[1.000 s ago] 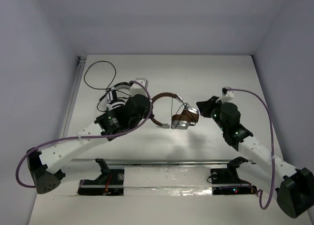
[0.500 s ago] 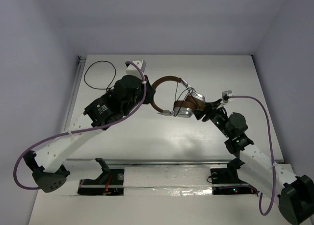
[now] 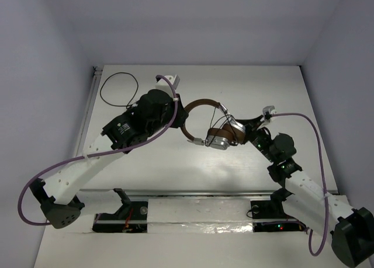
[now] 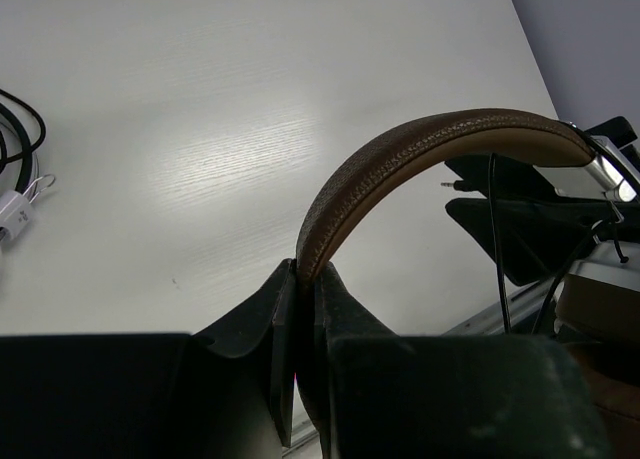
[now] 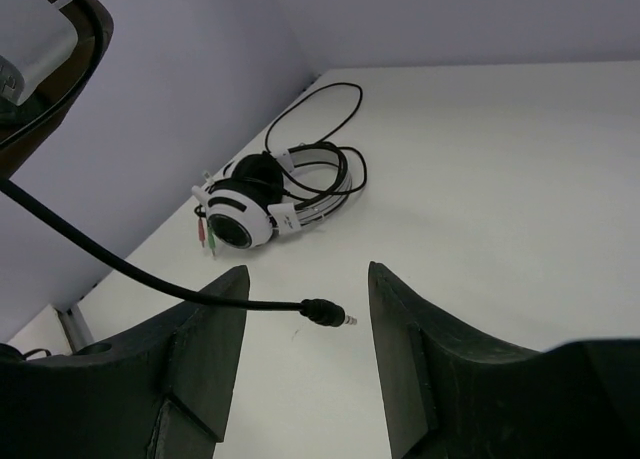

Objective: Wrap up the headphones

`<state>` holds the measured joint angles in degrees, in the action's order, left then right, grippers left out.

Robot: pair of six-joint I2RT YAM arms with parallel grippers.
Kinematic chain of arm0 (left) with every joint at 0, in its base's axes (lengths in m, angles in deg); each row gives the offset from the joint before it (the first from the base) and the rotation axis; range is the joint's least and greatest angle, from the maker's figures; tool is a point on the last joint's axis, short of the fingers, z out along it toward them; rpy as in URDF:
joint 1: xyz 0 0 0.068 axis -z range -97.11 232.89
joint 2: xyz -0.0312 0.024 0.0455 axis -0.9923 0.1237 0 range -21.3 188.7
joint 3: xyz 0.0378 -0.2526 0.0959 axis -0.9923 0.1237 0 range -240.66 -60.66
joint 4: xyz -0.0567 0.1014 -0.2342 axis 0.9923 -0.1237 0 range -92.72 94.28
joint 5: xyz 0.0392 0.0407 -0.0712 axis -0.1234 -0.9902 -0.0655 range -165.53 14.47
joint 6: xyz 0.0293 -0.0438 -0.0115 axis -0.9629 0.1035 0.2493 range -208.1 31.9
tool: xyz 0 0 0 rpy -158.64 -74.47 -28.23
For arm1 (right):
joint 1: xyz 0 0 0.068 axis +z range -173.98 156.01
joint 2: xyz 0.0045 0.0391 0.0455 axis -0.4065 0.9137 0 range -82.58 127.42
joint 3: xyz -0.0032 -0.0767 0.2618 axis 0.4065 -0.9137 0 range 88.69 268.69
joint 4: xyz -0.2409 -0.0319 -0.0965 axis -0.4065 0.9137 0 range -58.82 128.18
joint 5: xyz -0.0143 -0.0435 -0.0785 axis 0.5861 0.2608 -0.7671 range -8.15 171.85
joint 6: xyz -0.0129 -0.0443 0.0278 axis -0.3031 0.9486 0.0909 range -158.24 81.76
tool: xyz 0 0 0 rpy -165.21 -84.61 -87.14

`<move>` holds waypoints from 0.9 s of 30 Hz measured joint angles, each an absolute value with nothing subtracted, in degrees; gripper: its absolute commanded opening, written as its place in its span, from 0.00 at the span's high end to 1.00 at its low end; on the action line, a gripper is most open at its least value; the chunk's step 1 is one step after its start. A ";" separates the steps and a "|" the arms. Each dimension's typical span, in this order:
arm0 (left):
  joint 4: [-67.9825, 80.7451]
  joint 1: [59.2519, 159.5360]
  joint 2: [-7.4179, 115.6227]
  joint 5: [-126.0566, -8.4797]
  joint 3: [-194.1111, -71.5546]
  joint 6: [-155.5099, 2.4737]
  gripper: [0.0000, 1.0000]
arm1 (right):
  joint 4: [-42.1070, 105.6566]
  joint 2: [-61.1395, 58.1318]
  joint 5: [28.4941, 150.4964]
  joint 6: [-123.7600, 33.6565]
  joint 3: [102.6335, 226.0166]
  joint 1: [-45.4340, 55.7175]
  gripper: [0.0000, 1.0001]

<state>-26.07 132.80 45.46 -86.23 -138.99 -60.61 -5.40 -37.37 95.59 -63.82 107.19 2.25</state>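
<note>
Our left gripper pinches the headphones' stiff headband, and our right gripper, jaws spread, straddles the limp, thin cable, which we would take near its plug.

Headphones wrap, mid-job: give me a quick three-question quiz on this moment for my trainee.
1. True or false: the left jaws are shut on the headphones at the headband.
2. In the right wrist view, the cable plug is: A) pinched by the right jaws; B) loose between the open right jaws; C) plugged into another headset.
3. What colour is the frame of the spare headset?

Key: 1 true; 2 B; 3 white.
</note>
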 measured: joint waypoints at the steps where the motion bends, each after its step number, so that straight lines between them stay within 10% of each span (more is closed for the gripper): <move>1: -26.05 132.70 45.46 -85.97 -138.99 -60.61 1.00 | -5.59 -37.24 95.74 -63.69 107.30 2.25 0.44; 6: -26.03 132.26 45.46 -85.11 -138.09 -60.59 1.00 | -6.12 -35.91 96.68 -63.38 107.72 2.25 0.56; 13: -24.61 130.73 45.44 -83.23 -137.22 -60.13 1.00 | -6.60 -35.03 97.06 -65.09 107.85 2.25 1.00; 27: -3.36 128.52 45.90 -91.02 -124.13 -49.03 1.00 | -15.67 -29.07 94.43 -82.46 102.78 8.24 1.00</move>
<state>-3.36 128.52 45.90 -91.02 -124.13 -49.03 -15.67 -29.07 94.43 -82.46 102.78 8.24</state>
